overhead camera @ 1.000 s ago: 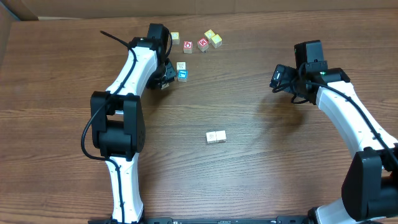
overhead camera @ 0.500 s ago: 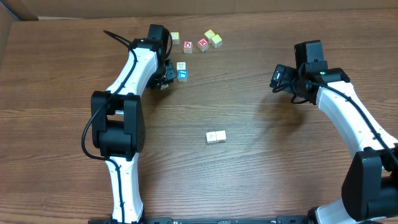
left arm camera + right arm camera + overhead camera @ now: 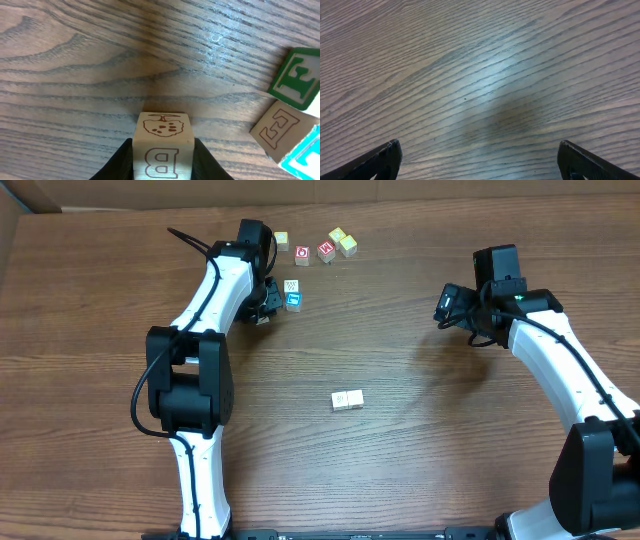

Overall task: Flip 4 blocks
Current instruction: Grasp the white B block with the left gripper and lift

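**Left hand clamps the B block**

We see the left hand (image 3: 163,152) closed on the B block (image 3: 163,134), which sits on the surface (image 3: 100,60). Close on its right crowd a green E block and a blue-edged brown E block (image 3: 306,159). The right hand (image 3: 479,155) gapes wide, well apart.

Tight left jaws, wide right jaws.

The left tool (image 3: 269,304) sits just beside the blue-faced block (image 3: 293,301) on the table (image 3: 400,470).
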Tool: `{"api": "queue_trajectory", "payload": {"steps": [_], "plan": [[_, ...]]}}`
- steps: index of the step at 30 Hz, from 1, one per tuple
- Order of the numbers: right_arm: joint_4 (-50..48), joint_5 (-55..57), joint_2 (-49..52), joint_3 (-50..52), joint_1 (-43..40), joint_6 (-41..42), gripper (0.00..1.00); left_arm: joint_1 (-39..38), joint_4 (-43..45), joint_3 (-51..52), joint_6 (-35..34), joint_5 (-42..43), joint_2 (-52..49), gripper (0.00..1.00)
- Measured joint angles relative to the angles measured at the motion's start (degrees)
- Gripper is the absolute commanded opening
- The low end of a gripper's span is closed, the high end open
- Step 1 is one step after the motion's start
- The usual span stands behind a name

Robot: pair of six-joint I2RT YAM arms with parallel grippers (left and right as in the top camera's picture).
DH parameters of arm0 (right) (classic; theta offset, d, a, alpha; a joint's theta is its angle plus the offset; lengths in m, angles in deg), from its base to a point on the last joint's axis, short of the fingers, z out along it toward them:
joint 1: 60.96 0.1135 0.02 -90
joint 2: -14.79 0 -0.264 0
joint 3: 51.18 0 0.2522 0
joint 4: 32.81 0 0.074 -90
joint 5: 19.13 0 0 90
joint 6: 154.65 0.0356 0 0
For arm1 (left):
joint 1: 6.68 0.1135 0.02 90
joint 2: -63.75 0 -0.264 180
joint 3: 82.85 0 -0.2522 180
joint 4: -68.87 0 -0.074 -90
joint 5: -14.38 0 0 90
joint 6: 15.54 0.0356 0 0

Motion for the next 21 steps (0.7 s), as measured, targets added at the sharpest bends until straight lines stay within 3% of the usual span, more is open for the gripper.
{"api": "queue_trajectory", "payload": {"steps": [11, 21], "plan": [[0.0, 0.0, 0.0, 0.0, 0.0, 0.0, 1.00, 0.0, -6.3, -1.6, 0.9, 0.0, 3.7, 0.24], [0.0, 0.0, 0.0, 0.0, 0.0, 0.0, 1.00, 0.0, -19.9, -2.8, 1.0, 2.7, 27.6, 0.25]]}}
